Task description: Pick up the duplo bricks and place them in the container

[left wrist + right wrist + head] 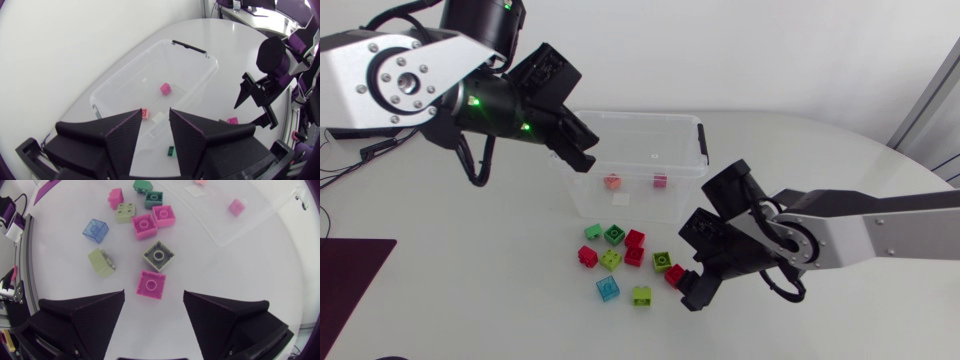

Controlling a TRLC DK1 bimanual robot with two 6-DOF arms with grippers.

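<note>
Head view: right gripper (688,266) gaped wide over red square plastic brick (674,273) at cluster's (633,257) edge (white table (840,320) beyond); left gripper (586,150), narrowly parted, hung above clear plastic container's (650,117) rim.

I see the clear plastic container (638,150) upright and open-topped, with a black handle (701,140) at its right end. On its floor, well apart, are an orange-red brick (612,182) and a pink brick (659,181). Ten bricks lie loose on the table just in front:
- green brick (592,232)
- dark green brick (614,235)
- two touching red bricks (635,239)
- left red brick (587,256)
- lime brick (611,259)
- olive brick (662,262)
- right red brick (674,275)
- translucent blue brick (607,289)
- second lime brick (641,295), frontmost
</note>
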